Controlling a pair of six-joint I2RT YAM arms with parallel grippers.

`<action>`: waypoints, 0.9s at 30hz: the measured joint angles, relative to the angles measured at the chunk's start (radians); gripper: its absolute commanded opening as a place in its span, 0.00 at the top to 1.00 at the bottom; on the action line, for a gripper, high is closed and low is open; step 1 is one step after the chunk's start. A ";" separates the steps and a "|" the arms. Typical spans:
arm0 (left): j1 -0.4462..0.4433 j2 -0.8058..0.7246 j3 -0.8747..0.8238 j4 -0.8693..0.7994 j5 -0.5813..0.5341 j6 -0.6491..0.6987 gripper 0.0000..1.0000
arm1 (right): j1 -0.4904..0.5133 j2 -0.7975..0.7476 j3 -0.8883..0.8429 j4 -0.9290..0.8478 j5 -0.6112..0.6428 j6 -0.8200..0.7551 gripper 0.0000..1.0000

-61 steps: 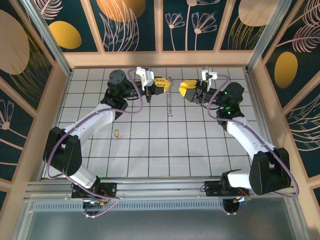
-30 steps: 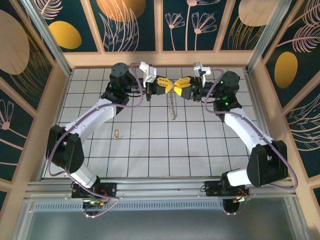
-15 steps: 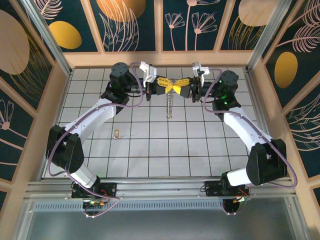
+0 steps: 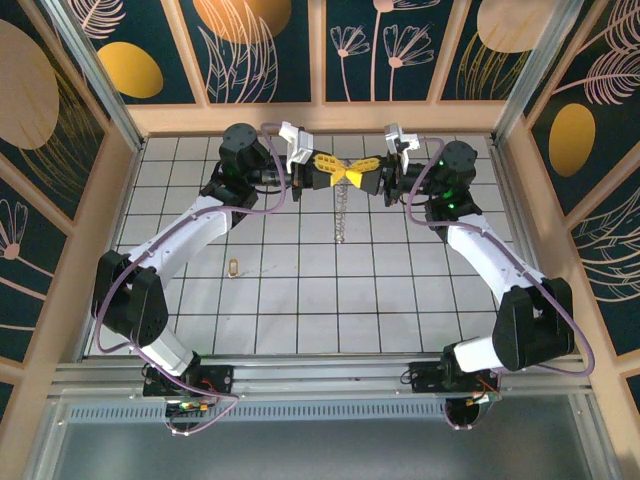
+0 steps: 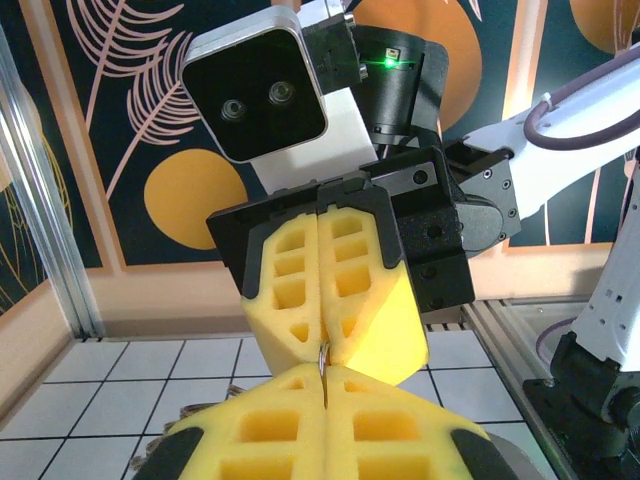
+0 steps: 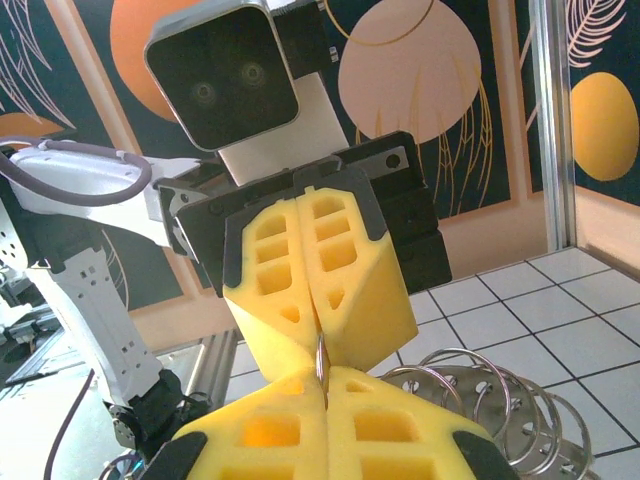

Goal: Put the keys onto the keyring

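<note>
— Left pincer (image 4: pixel 337 172) and right pincer (image 4: pixel 359 172) stood tip to tip above the far half of the surface (image 4: pixel 300 300), both clamped on the keyring (image 4: pixel 342 214). What did the wrists add?
— From above, the grip was too small to read. The left wrist showed a thin wire nipped in the seam between the yellow pads (image 5: pixel 350 290). The right wrist showed that too, plus several silvery turns of the keyring fanned out low on the right, just beside the tips.
— And the keyring overall?
— Thin, silvery-white and jagged-edged. It hung long and narrow below the tips. I could not tell whether its low end touched the tiles.
— The key (image 4: pixel 233 267)?
— The top view showed it small and brass-gold, flat on the surface, well apart to the left.
</note>
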 measured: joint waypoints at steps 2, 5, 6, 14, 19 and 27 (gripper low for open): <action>0.000 0.000 0.003 0.000 -0.006 -0.005 0.81 | 0.000 0.000 -0.001 0.014 0.003 0.010 1.00; -0.001 0.000 0.011 -0.005 -0.024 -0.005 0.70 | -0.002 0.000 -0.011 0.052 0.011 0.037 1.00; -0.003 0.000 0.013 -0.010 -0.029 -0.005 0.68 | -0.005 0.000 -0.017 0.067 0.018 0.045 1.00; -0.008 0.000 0.021 -0.038 -0.054 -0.018 0.67 | -0.023 0.000 -0.052 0.185 0.054 0.123 1.00; -0.008 0.002 0.023 -0.023 -0.055 -0.079 0.68 | -0.023 0.000 -0.069 0.283 0.082 0.179 1.00; -0.008 0.032 0.029 0.062 -0.054 -0.208 0.70 | -0.023 0.003 -0.084 0.427 0.113 0.261 1.00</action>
